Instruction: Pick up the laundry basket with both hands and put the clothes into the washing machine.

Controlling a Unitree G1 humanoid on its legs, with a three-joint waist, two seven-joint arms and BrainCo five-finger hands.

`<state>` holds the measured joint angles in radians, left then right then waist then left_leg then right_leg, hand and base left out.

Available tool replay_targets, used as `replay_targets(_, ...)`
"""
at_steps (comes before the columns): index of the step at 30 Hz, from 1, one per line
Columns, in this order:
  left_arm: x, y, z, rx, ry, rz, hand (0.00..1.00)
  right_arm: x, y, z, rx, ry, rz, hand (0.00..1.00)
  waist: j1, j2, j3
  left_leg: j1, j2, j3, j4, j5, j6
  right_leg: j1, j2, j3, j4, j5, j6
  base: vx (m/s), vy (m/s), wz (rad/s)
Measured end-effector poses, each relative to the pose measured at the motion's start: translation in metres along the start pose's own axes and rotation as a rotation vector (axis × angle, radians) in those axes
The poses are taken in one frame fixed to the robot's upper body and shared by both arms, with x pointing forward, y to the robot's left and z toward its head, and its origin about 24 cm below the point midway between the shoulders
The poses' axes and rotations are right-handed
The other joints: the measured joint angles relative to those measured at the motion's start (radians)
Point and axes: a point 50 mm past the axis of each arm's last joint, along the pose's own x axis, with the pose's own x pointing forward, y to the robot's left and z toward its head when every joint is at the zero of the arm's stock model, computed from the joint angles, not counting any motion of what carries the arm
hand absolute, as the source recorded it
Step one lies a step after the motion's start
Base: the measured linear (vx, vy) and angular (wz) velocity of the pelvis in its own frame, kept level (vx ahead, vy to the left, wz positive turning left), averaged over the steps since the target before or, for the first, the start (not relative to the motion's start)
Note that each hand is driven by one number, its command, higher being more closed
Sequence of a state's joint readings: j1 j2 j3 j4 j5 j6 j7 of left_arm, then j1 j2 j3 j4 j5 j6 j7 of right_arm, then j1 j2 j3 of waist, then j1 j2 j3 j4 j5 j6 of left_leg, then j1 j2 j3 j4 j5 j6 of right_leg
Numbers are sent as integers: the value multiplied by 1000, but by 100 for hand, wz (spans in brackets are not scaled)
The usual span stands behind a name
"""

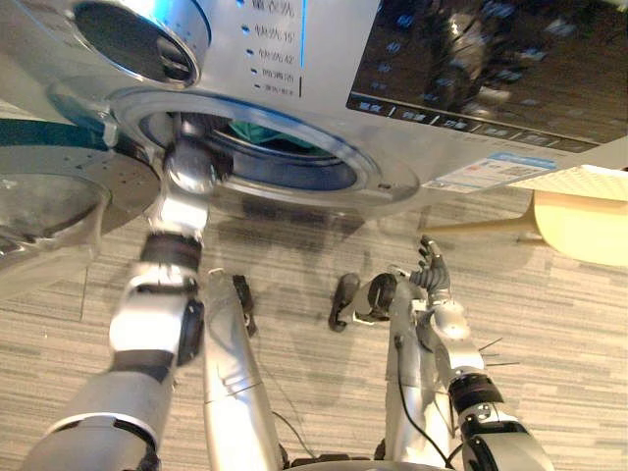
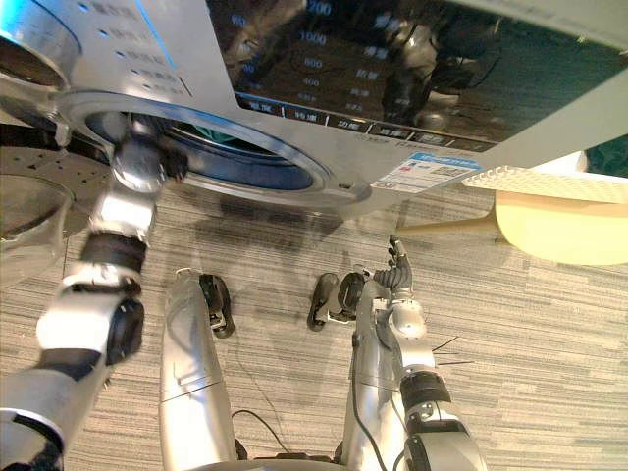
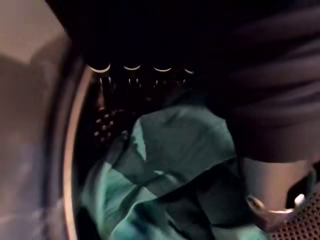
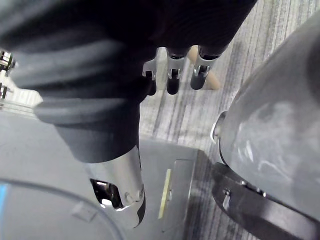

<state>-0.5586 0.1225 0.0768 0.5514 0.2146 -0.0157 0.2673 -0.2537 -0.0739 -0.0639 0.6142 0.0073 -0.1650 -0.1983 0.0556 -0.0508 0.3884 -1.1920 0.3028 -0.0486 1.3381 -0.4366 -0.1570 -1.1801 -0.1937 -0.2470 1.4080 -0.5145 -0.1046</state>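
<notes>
Left robot hand [image 3: 270,195] is in the washing machine [image 1: 324,59] by the clothes [image 3: 170,150], its fingers open, right robot hand [image 1: 432,270] open and empty; loading seems nearly done.

Floor [image 1: 569,324]: grey planking with fine lengthwise streaks, laid in staggered courses, joints visible. A soft, broad shadow lies on it toward the far side. Furniture: one pale cream piece [image 1: 589,231] at the right edge, with a tapered light-wood leg [image 1: 481,227] projecting from it leftward. Lighting even and diffuse.
</notes>
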Motion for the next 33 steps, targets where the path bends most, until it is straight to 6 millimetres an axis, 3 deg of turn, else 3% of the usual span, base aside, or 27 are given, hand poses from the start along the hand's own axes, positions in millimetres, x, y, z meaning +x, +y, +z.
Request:
replay_targets(3,-63,-22,-76,-109,275,-55,0,-18,-4,-27,-20,91,-16,0,16,12,-14,148,-12,3,-101,14,-3,161,-2,-28,-89,-7,13,67,-90,25)
replay_targets(6,-106,-19,-117,-170,423,-82,0,-40,-12,-55,-35,187,-31,0,17,14,-51,299,-27,28,-230,42,-7,311,-4,-42,-200,0,40,82,-63,29)
replay_targets(12,-159,-15,-165,-165,643,-96,0,-77,-15,-98,-35,367,-42,0,14,26,-122,616,-45,85,-530,136,7,624,8,-83,-485,86,66,134,31,17)
replay_targets(18,-193,-17,-192,-135,802,-139,0,-94,-12,-122,-38,486,-32,0,10,33,-194,838,-77,159,-823,234,31,816,33,-81,-773,204,111,133,86,-5)
replay_targets(20,-208,-16,-203,-104,877,-158,0,-103,-15,-137,-62,568,-28,0,4,36,-235,931,-102,186,-986,297,44,888,45,-77,-920,270,129,149,95,-9)
replay_targets(23,-222,-9,-213,-53,932,-199,0,-107,-19,-146,-80,630,-11,0,-17,45,-250,1057,-129,224,-1167,372,56,983,69,-55,-1095,358,145,154,118,-24)
replay_targets(30,-237,-2,-222,67,970,-285,0,-115,-26,-156,-89,693,-31,0,-36,51,-297,1204,-165,317,-1271,388,62,1138,101,31,-1344,494,177,86,106,-40)
replay_targets(33,-238,-5,-222,101,960,-334,0,-94,-26,-137,-89,610,-30,0,-42,50,-295,1235,-167,403,-1271,387,63,1107,111,135,-1358,529,174,-61,59,-105)
